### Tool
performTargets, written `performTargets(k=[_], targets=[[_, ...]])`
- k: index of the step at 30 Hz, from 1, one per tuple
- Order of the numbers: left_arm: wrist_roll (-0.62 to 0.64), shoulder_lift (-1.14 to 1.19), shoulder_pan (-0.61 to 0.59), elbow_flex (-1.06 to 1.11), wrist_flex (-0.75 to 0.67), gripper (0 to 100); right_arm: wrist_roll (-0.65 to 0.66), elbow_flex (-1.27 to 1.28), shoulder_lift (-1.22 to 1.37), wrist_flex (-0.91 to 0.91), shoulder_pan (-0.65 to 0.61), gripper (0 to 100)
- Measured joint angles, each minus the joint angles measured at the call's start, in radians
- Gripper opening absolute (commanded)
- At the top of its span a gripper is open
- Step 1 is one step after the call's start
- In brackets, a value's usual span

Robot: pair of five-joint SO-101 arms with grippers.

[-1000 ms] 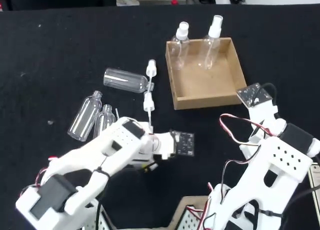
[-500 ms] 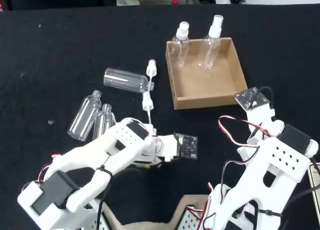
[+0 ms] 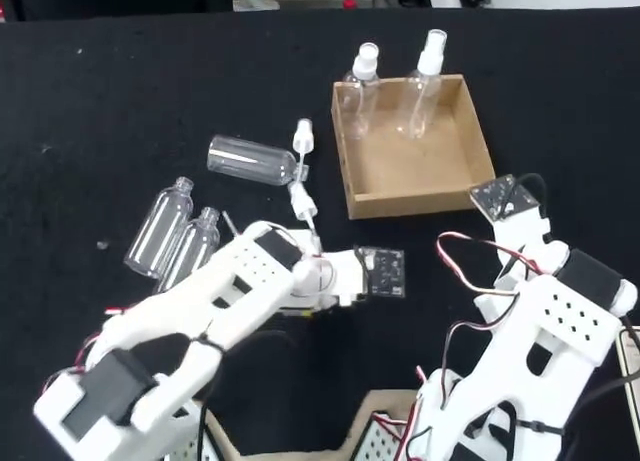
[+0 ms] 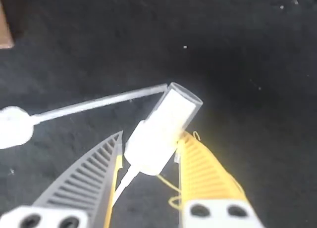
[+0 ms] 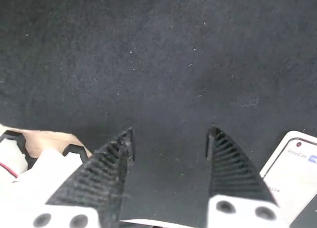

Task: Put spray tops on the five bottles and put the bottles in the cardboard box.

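The table [image 3: 120, 81] carries all task items. The cardboard box [image 3: 410, 203] sits open on it, ahead of the right arm. Two capped bottles, the first capped bottle [image 3: 358, 99] and the second capped bottle [image 3: 424, 91], stand upright at the far wall of the box. On this evidence, two of five bottles are complete and three remain.

The three remaining bottles lie on their sides without tops. The first open bottle [image 3: 250, 161] lies near the box. The second open bottle [image 3: 158, 229] and the third open bottle [image 3: 190, 249] lie side by side, farther from the box.

The left gripper [image 4: 151, 136] is closed on the held spray top [image 4: 163, 124], with one jaw against each side of it. The loose spray top [image 3: 303, 138] lies just beside the neck of the first open bottle. The right gripper [image 5: 171, 134] is spread wide and holds nothing. It hangs over bare table, with a phone [image 5: 292, 163] near it.

The left arm [image 3: 200, 321] covers the table beneath it and the lower end of the third open bottle. Whether a third spray top lies under it cannot be determined. In the left wrist view the loose spray top is cut off at the frame edge. Whether the two fitted tops are fully screwed down is too small to tell.
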Motion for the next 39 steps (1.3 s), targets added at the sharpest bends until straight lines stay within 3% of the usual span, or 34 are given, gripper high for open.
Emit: performTargets(k=[5,12,18,23,30,39], targets=[[0.005,-0.121,0.000,-0.012,0.121,9,0.000,0.000,0.000,0.000,0.000,21.2],[0.023,-0.255,0.000,-0.037,0.135,9,0.000,0.000,0.000,0.000,0.000,21.2],[0.207,-0.377,-0.015,-0.150,0.144,9,0.000,0.000,0.000,0.000,0.000,21.2],[0.354,-0.491,-0.118,-0.232,0.144,9,0.000,0.000,0.000,0.000,0.000,21.2],[0.554,-0.597,-0.359,-0.259,0.144,9,-0.150,0.000,0.000,0.000,-0.190,21.2],[0.667,-0.623,-0.899,-0.256,0.261,9,-0.443,-0.063,0.000,-0.011,-0.647,21.2]])
